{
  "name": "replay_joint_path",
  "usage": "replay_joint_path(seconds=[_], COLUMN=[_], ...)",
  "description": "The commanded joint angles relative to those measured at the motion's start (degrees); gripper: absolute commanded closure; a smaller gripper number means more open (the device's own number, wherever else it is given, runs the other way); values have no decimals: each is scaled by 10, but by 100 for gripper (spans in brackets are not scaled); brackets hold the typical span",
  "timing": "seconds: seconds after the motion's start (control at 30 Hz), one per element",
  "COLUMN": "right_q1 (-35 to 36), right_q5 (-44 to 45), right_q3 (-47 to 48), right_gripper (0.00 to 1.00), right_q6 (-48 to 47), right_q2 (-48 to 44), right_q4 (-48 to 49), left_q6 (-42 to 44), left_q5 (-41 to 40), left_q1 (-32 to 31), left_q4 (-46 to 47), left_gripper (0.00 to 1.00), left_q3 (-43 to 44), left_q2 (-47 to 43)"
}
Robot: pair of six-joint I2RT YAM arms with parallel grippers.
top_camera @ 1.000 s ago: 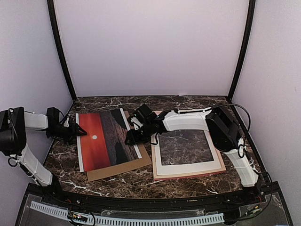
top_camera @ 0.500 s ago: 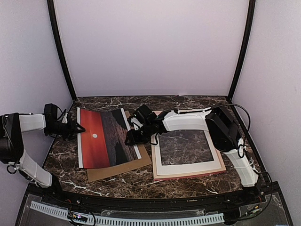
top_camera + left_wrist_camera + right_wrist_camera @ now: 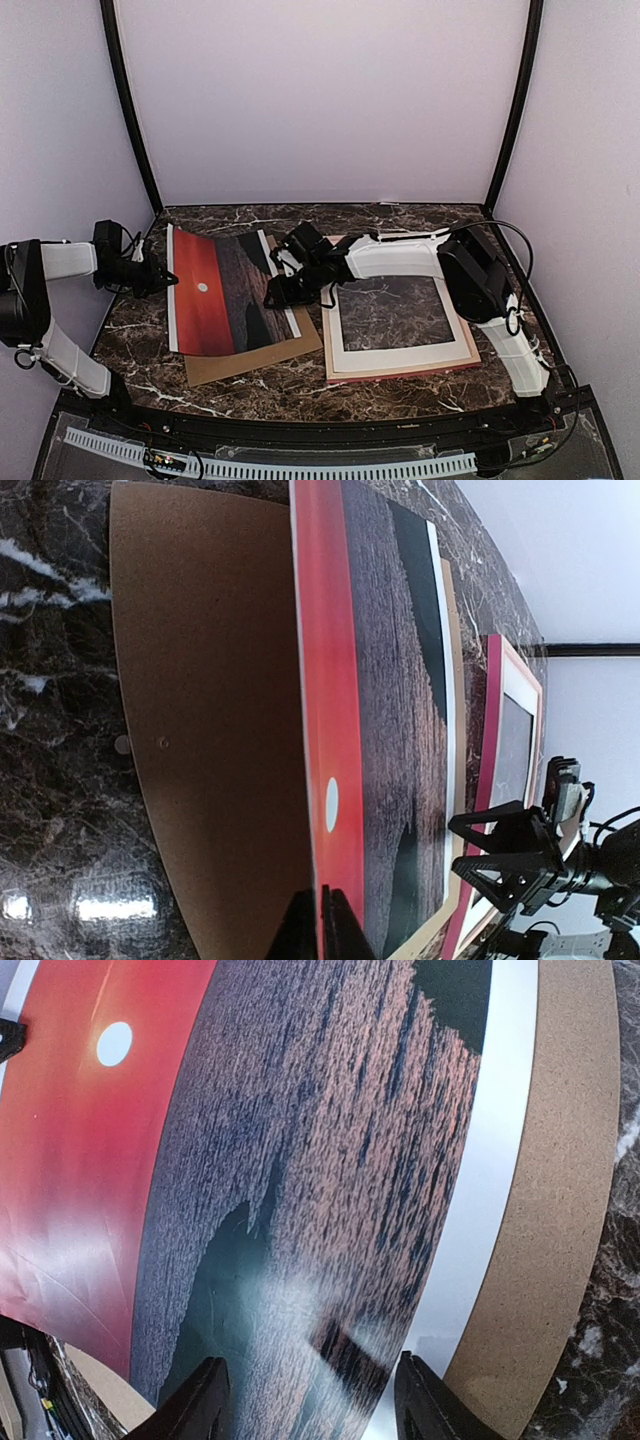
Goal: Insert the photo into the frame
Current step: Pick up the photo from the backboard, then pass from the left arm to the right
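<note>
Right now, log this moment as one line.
left end effector: shut on photo edge, raised off backing board | right end effector: open above photo | frame: without photo

The table (image 3: 400, 215) had a dark brown top with white veins, like marble, and it was glossy (a bright patch of light (image 3: 105, 908) was reflected on it in the left wrist view). Behind it stood a plain pale lilac back wall (image 3: 320, 100), and side walls (image 3: 60, 120) of the same colour closed it left and right. Two black posts (image 3: 130, 110) rose in the back corners, leaning slightly outwards. A black rail (image 3: 300, 428) ran along the near edge.
</note>
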Motion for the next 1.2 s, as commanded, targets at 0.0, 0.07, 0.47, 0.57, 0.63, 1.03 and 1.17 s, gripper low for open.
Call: replay_joint_path(seconds=[0.0,0.07,0.47,0.57,0.63,1.03,1.17], right_q1=[8,8,56,70,78,121,133], right_q5=[18,22,87,99,108,188,197], right_q3=[13,27,222,267,274,283,291], right_gripper=[41,41,36,35,35,34,34], right_q6=[-10,-14,-21,-20,-18,-24,-30], right_q2=[-19,-32,-53,-47,-53,-57,-50], right_q4=[-65,-76,-187,-202,-202,-217,-218], left_q6=[-6,-21,-204,-242,-257,-310,-321], left_q5=[14,18,-50,-95,-128,-256,-292], left_q1=[-2,-2,-70,-116,-148,-242,-271], left_q4=[-2,-2,49,61,68,91,98], left_gripper=[100,100,100,100,100,100,100], left_q3=[13,13,-1,1,3,23,29], left_q2=[-20,-36,-189,-210,-218,-210,-200])
